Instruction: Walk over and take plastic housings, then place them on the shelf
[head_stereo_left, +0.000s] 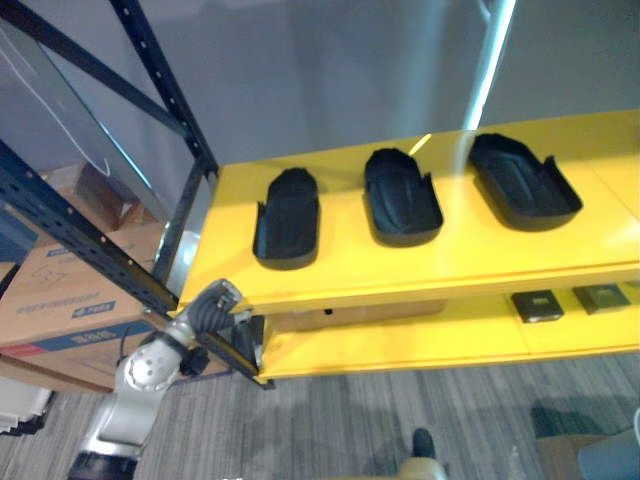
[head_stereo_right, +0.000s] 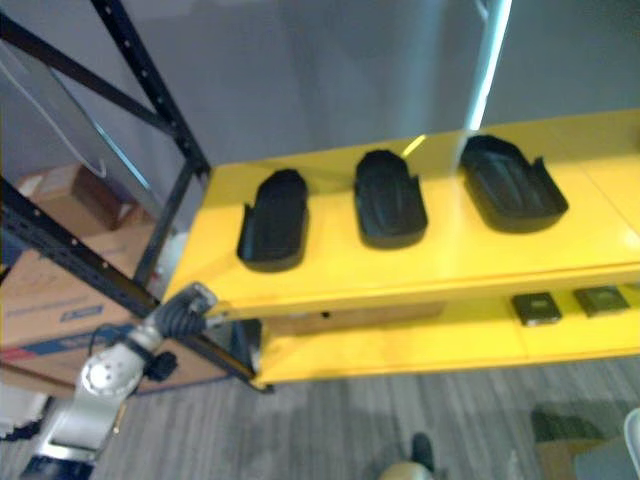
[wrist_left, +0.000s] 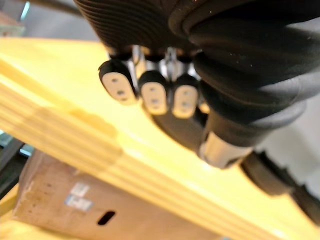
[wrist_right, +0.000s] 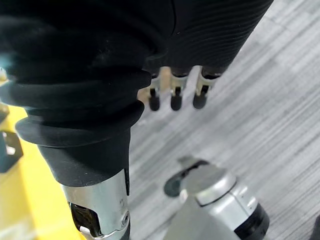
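Three black plastic housings lie in a row, open side up, on the yellow shelf top (head_stereo_left: 450, 262): one on the left (head_stereo_left: 287, 217), one in the middle (head_stereo_left: 401, 196), one on the right (head_stereo_left: 522, 181). My left hand (head_stereo_left: 213, 308) is at the shelf's front left corner, right by the front edge and short of the left housing. In the left wrist view its fingers (wrist_left: 155, 95) are curled back above the yellow surface and hold nothing. My right hand (wrist_right: 175, 97) hangs over the grey floor with relaxed fingers, holding nothing.
Dark blue rack uprights (head_stereo_left: 165, 85) rise at the left, with cardboard boxes (head_stereo_left: 70, 300) stacked behind them. A lower yellow shelf (head_stereo_left: 420, 340) carries two small dark square parts (head_stereo_left: 537, 305). Grey carpet runs in front of the shelf.
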